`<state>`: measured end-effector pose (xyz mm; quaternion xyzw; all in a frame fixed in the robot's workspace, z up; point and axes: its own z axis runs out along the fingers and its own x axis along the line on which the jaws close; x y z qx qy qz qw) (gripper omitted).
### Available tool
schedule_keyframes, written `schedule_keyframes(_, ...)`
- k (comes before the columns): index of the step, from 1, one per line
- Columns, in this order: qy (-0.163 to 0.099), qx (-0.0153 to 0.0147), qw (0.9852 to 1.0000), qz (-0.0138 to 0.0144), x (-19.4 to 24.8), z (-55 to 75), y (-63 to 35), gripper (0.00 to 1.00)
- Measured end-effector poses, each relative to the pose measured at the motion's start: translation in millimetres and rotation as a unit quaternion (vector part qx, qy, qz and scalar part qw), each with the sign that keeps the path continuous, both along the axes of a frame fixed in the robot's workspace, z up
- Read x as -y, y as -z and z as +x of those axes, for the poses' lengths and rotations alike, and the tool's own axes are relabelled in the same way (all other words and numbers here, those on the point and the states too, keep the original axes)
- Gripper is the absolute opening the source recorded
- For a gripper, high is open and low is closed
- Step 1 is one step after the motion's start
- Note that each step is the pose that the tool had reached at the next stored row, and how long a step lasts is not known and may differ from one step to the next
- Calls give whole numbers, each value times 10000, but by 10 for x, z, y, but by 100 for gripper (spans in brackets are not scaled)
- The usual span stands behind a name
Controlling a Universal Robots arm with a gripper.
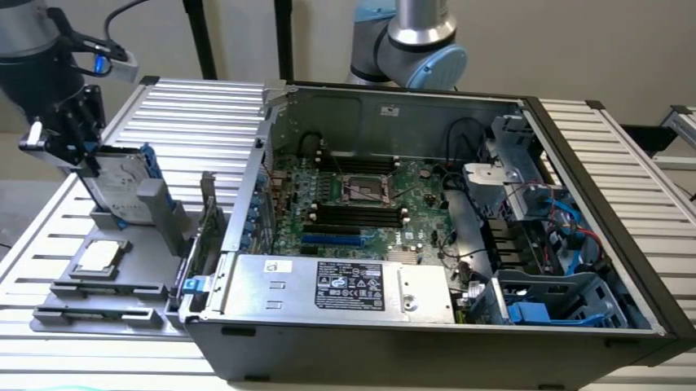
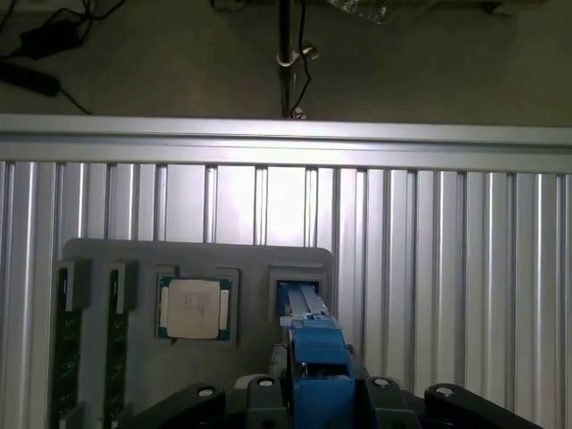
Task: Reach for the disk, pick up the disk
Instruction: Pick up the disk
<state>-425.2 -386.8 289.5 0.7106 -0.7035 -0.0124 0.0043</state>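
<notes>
End effector [image 1: 78, 159] at the upright disk [image 1: 117, 183], on the exterior view's left of the open computer case [image 1: 435, 204].
The disk stands on edge in a grey holder [image 1: 163, 216] on the desk [image 1: 185, 106]; the end effector clamps it. A clean lift, I judge, runs straight out of the slot, with the blue rail [image 2: 313, 349] centred.

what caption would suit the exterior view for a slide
Gripper at the disk standing on edge in a grey holder, beside the open computer case
</notes>
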Motion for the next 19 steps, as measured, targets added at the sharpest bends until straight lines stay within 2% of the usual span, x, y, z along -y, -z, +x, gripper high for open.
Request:
schedule_keyframes(4, 0, 0, 10000, 0, 33, 0, 0, 33)
schedule_keyframes(19, 0, 1, 10000, 0, 34, 0, 0, 33)
